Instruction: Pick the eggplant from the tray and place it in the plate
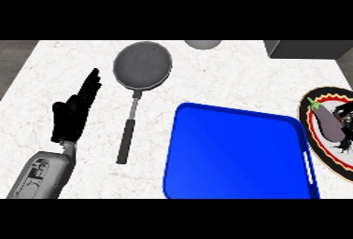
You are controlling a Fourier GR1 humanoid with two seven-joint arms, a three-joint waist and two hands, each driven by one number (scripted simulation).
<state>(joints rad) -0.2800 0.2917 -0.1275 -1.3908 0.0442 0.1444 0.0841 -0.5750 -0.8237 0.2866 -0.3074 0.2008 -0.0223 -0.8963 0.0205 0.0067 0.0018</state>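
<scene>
I see the eggplant (328, 121) already lying on the plate (308, 133), long axis up-down, right of the tray (238, 154). My left hand (72, 112) rests open, far left, holding nothing.

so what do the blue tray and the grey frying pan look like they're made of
The blue rectangular tray looks like glossy plastic: saturated uniform colour, rounded raised rim, a handle slot in its right edge. The grey round frying pan looks like matte metal, dull grey with no sharp reflections; its long handle is darker, possibly coated or plastic.
</scene>
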